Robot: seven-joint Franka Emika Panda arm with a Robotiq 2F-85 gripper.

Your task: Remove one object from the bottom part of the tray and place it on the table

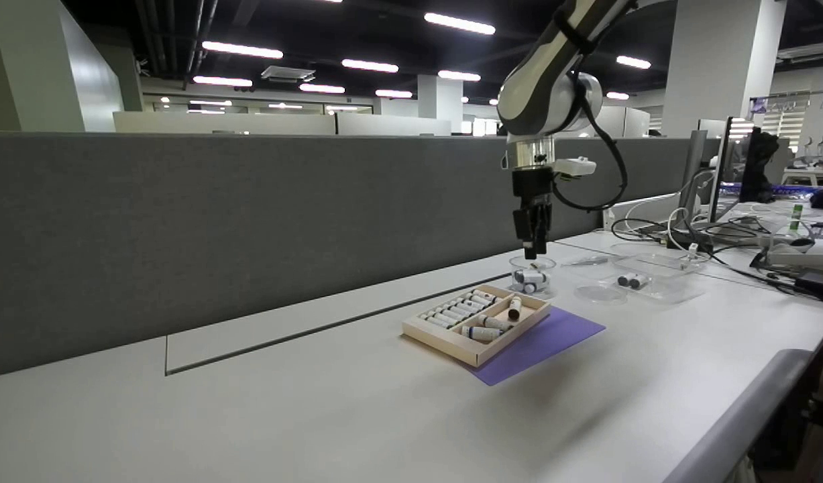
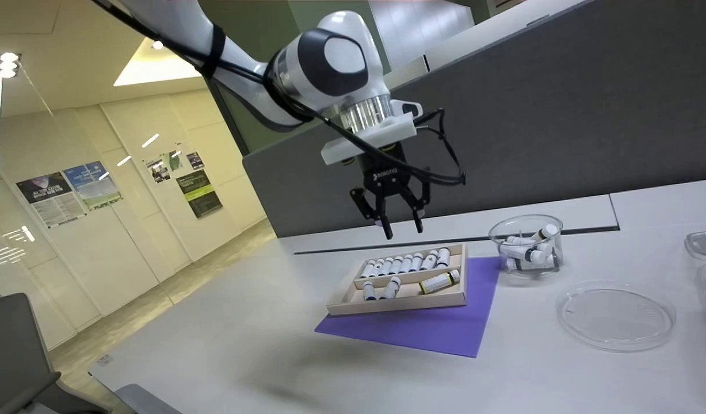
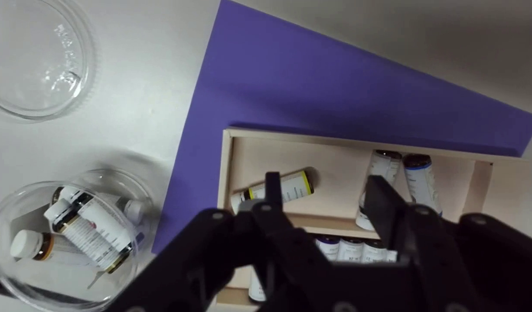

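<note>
The light tan tray (image 1: 445, 342) lies on the purple sheet on the white table (image 1: 284, 416); it also shows in an exterior view (image 2: 399, 307) and the wrist view (image 3: 335, 141). Its wider compartment holds a yellow-banded vial (image 3: 296, 187), a plain white-labelled vial (image 3: 385, 164) and a blue-banded vial (image 3: 422, 177), all lying down. A row of white vials (image 2: 407, 263) fills much of the narrower compartment. My gripper (image 2: 403, 232) is open and empty above the tray. In the wrist view its fingers (image 3: 324, 177) partly cover the yellow-banded and plain vials.
The purple sheet (image 2: 445, 339) extends beyond the tray. A clear jar (image 2: 493, 244) with several vials stands beside the tray. A flat clear dish (image 2: 616, 316) lies near it. Clear containers with loose vials (image 1: 632, 280) are further along. A grey partition (image 1: 250, 228) runs behind the table.
</note>
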